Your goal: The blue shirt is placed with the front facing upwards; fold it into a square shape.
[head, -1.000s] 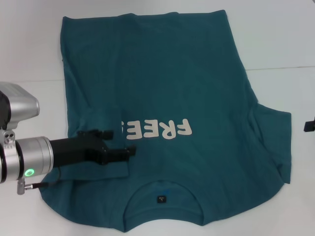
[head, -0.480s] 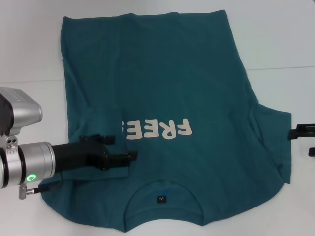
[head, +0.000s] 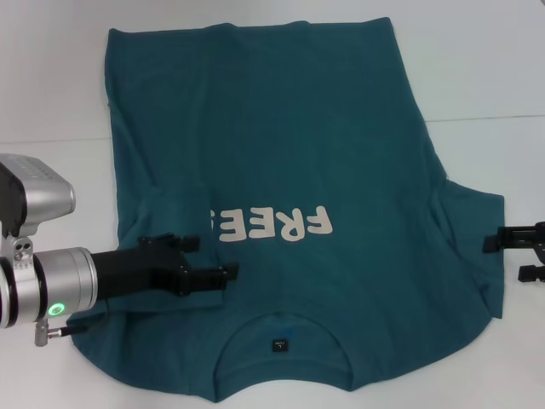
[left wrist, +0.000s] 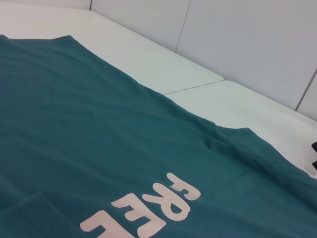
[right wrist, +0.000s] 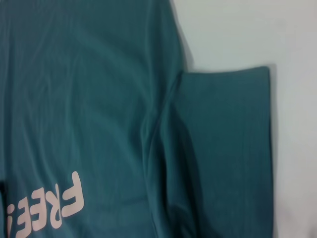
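Observation:
The blue shirt (head: 289, 153) lies spread on the white table (head: 477, 68), front up, with its collar (head: 281, 341) nearest me and cream lettering (head: 272, 225) across the chest. The shirt's left sleeve (head: 174, 213) is folded inward over the body and covers the end of the lettering. My left gripper (head: 217, 256) hovers open over that folded sleeve, with nothing between its fingers. My right gripper (head: 511, 254) stands open at the outer edge of the right sleeve (head: 473, 239), which lies flat and spread out (right wrist: 223, 148).
A seam (head: 485, 119) runs across the white table under the shirt. Bare table lies to the right of the shirt (right wrist: 297, 99) and on the far side (left wrist: 148, 54). A pale wall (left wrist: 247, 39) rises behind the table.
My right gripper has come in from the right edge up to the right sleeve. My left gripper has drawn back slightly toward me over the folded sleeve.

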